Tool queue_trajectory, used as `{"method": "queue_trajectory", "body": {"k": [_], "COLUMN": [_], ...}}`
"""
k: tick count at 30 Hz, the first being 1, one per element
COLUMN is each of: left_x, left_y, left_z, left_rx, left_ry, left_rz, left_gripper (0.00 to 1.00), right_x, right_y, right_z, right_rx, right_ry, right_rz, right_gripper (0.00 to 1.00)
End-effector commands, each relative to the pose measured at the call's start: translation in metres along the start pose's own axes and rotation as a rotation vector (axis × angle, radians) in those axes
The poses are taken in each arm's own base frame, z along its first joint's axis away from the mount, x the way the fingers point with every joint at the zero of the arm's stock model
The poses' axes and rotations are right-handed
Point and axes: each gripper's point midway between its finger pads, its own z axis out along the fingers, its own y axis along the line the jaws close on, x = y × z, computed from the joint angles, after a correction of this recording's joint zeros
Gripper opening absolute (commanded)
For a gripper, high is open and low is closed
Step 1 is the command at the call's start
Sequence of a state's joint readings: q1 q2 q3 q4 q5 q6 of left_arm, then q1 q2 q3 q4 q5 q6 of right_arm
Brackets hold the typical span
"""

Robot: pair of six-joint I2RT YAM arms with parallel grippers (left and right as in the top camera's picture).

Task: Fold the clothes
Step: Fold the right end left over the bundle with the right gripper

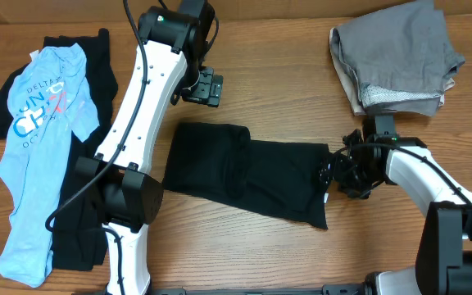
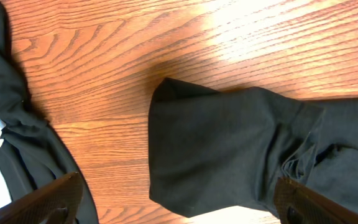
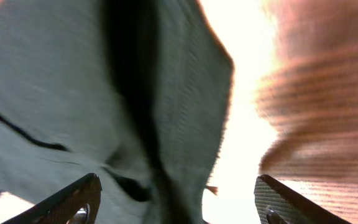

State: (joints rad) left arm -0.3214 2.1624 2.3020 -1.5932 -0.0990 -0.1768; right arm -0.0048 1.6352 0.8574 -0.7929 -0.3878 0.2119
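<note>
Surroundings: a folded grey pile (image 1: 396,57) sits at the far right of the wooden surface (image 1: 285,90). On the left, a light blue printed T-shirt (image 1: 35,147) sprawls over a heap of black clothes (image 1: 95,61).
In the way: the left arm's white links (image 1: 138,106) cut across between that heap and the black garment (image 1: 244,172).
Black garment: flat in the middle of the surface, its left part doubled over into a thicker layer.
Long axis: a shallow diagonal from far-left down to near-right, and the right end meets the right tool.
Left tool (image 1: 206,88): hanging over bare wood just past the garment's far edge, fingers spread wide and holding nothing.
Right tool (image 1: 334,174): right at the garment's right end. The wrist view is blurred, but the fingers (image 3: 73,202) stand apart with fabric lying between them, unclamped.
</note>
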Motion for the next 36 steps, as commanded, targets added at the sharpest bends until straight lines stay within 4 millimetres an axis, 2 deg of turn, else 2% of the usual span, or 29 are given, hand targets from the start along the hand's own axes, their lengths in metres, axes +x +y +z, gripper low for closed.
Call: {"method": "queue_trajectory", "body": {"k": [1, 10, 14, 17, 21, 22, 23, 29, 36], "left_x": [-0.004, -0.005, -0.005, -0.005, -0.006, -0.006, -0.007, -0.007, -0.009], "left_y": [0.001, 0.002, 0.002, 0.002, 0.002, 0.002, 0.002, 0.005, 0.019], "left_z": [-0.005, -0.005, -0.005, -0.005, -0.005, -0.005, -0.005, -0.005, -0.004], "left_rx": [-0.009, -0.009, -0.009, -0.009, -0.009, -0.009, -0.009, -0.012, -0.017], "left_ry": [-0.024, -0.025, -0.025, -0.024, -0.027, -0.03, -0.032, -0.032, -0.029], "left_rz": [0.019, 0.017, 0.016, 0.016, 0.016, 0.016, 0.016, 0.009, -0.022], "left_gripper": [1.0, 1.0, 1.0, 1.0, 1.0, 1.0, 1.0, 1.0, 1.0], "right_x": [0.004, 0.009, 0.006, 0.004, -0.001, -0.003, -0.006, -0.019, -0.03], "right_y": [-0.003, 0.006, 0.017, 0.024, 0.014, 0.01, 0.008, 0.003, -0.005], "right_z": [0.004, 0.014, 0.019, 0.021, 0.021, 0.02, 0.019, 0.003, -0.046], "right_rx": [0.01, 0.005, -0.003, -0.008, 0.051, 0.068, 0.074, 0.066, 0.075], "right_ry": [-0.011, -0.006, -0.023, -0.038, -0.069, -0.079, -0.089, -0.123, -0.145], "right_rz": [0.017, -0.014, -0.015, -0.012, 0.036, 0.054, 0.068, 0.104, 0.095], "right_gripper": [0.82, 0.79, 0.73, 0.59, 0.21, 0.09, 0.04, 0.04, 0.04]}}
